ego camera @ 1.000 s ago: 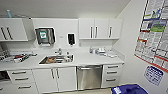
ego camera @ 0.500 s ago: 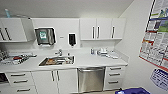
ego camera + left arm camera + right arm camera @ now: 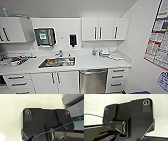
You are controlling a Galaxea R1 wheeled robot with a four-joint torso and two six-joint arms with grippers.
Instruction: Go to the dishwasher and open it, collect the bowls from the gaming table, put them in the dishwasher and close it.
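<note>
Head view: dishwasher [image 3: 93, 81] closed beneath the white counter [image 3: 92, 63].

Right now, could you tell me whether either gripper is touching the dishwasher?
Apart. In the head view the dishwasher stands shut under the counter across the room, with no arm reaching toward it; the wrist views look down at pale floor.

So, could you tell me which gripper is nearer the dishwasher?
I cannot tell: the dishwasher stands shut ahead, right of the sink, and nothing here places either one relative to it.
</note>
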